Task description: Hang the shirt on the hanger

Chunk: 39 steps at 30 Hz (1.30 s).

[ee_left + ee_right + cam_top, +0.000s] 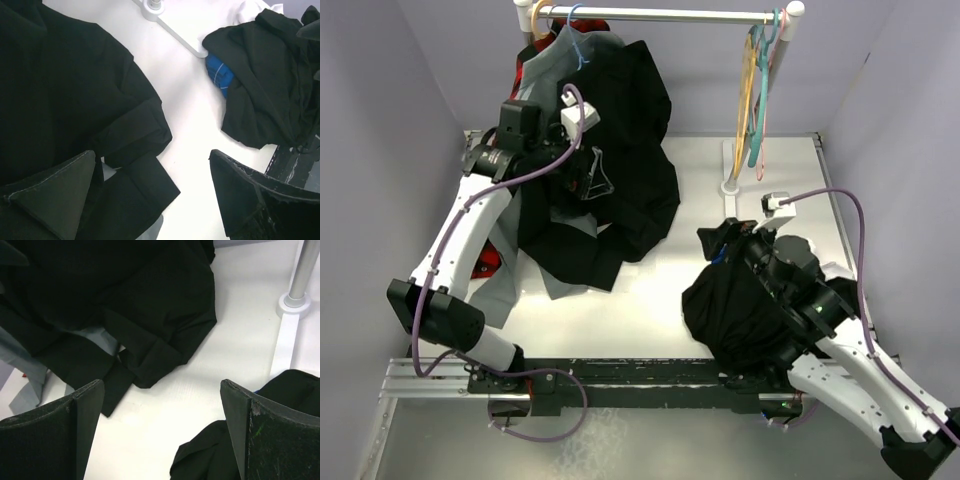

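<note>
The black shirt point(745, 305) lies crumpled on the table at the right, under my right arm; it also shows in the left wrist view point(265, 75) and the right wrist view point(210, 457). The yellow-orange hanger point(744, 90) hangs empty at the right end of the rail. My right gripper point(720, 240) point(162, 390) is open and empty, just above the pile's far-left edge. My left gripper point(595, 178) point(152, 160) is open and empty, in front of a second black garment point(630, 150) hanging at the rail's left end.
A teal hanger point(760, 110) and a pink hanger point(773, 60) hang beside the yellow one. A grey shirt point(555, 60) and a red-checked garment point(490, 262) hang at the left. A blue-checked shirt point(218, 75) pokes out under the pile. The rack post base point(733, 185) stands toward the back right of the table.
</note>
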{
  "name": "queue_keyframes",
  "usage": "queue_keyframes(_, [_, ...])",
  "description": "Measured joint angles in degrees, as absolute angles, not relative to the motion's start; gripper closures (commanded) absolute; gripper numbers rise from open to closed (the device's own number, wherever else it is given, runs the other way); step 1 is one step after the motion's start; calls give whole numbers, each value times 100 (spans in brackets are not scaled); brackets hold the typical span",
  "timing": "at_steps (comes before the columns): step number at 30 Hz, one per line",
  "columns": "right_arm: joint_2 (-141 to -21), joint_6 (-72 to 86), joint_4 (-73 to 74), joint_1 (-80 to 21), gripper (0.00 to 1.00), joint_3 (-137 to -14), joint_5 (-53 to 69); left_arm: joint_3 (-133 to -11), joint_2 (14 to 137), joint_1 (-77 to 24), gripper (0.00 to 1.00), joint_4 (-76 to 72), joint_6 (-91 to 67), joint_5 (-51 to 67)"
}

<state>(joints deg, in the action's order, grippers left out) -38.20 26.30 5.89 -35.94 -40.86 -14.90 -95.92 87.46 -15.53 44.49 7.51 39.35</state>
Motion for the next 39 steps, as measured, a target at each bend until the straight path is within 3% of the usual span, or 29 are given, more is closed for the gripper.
queue_keyframes(4, [-3422,2646,572,-3594,0,-4023,-1376,-9623,8770,-1892,1,4493,1022,3542])
queue_keyframes(9, [-2801,2729,644,-3594,0,-4018,-1623,-9432,8993,-3116,1,4309,1588,2630])
queue_keyframes(22, [-3824,3055,2003,-3592,0,-5951,-3223,-8818,9564,-4180,1,3743,2359,2539])
queue_keyframes(29, [-4451,3114,2244,-3363,0,-7024,-3830,-8381,9736,-5999,1,3577,2808,2309])
queue_keyframes(31, [-4622,3089,2250,-2967,0,-7078,-3723,-8191,9771,-6298,1,3538,2827,2189])
queue_keyframes(36, [-4917,3218,1940,-410,0,-6731,-1756,-7789,9784,-6812,1,3299,2834,1671])
queue_keyframes(39, [-4945,3354,1857,250,0,-6368,-1011,-7721,9795,-7078,1,3072,2832,1422])
